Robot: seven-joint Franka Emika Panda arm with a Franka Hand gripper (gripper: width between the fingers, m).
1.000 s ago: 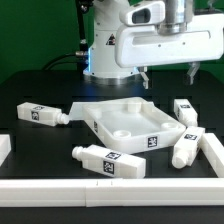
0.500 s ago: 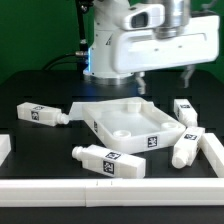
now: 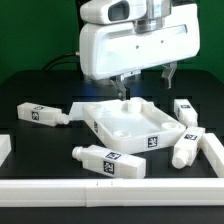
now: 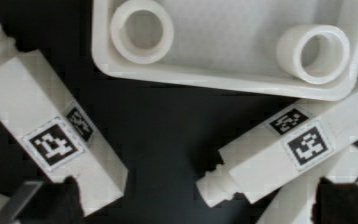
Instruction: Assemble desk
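Observation:
The white desk tabletop (image 3: 128,122) lies rim up in the middle of the black table. Its corner with two round sockets shows in the wrist view (image 4: 211,55). Four tagged white legs lie loose around it: one at the exterior view's left (image 3: 40,114), one in front (image 3: 108,160), and two at the right (image 3: 185,109) (image 3: 187,149). The wrist view shows two legs, with a white rail beside the right one. My gripper (image 3: 146,82) hangs open and empty above the tabletop's near edge. Its dark fingertips (image 4: 30,200) stand wide apart.
White rails border the front (image 3: 100,190) and the exterior view's right (image 3: 213,150). A short white block (image 3: 4,148) sits at the left edge. A thin flat white sheet (image 3: 82,105) shows by the tabletop's far left corner. The robot base stands behind.
The arm has swung toward the exterior view's left and nearer the camera. The open gripper now hangs over the tabletop's near edge. No parts moved.

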